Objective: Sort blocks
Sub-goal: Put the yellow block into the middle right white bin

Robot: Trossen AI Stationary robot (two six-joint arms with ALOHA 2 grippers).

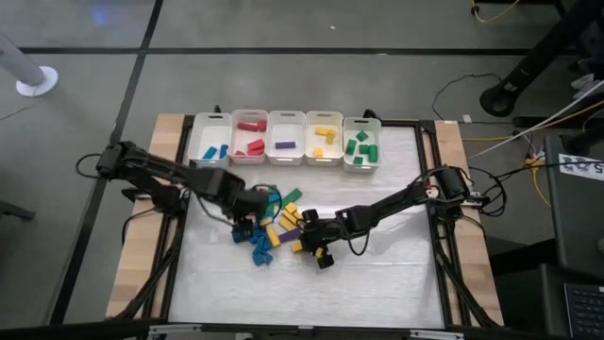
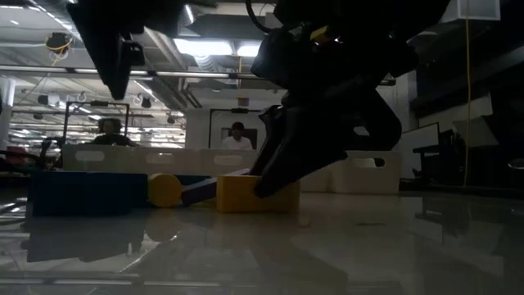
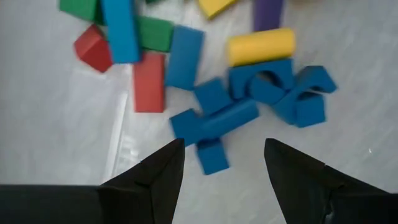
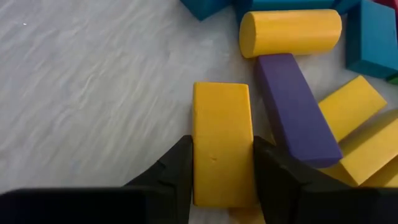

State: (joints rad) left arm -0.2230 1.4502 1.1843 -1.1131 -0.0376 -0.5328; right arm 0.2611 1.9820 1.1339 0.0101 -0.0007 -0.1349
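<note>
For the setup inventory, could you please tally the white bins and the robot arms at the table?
White bins: 5
Robot arms: 2
Total: 7

Both arms are dark, slim and jointed, with black cables looped along their links. The right arm (image 1: 396,203) carries small yellow marks near its wrist. Each tool ends in two black, wedge-shaped fingers (image 3: 155,177).

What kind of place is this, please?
Probably a robotics lab or open workshop: a table with two robot arms, cables on the floor, exposed ceiling lights, and people seated at desks behind.
</note>
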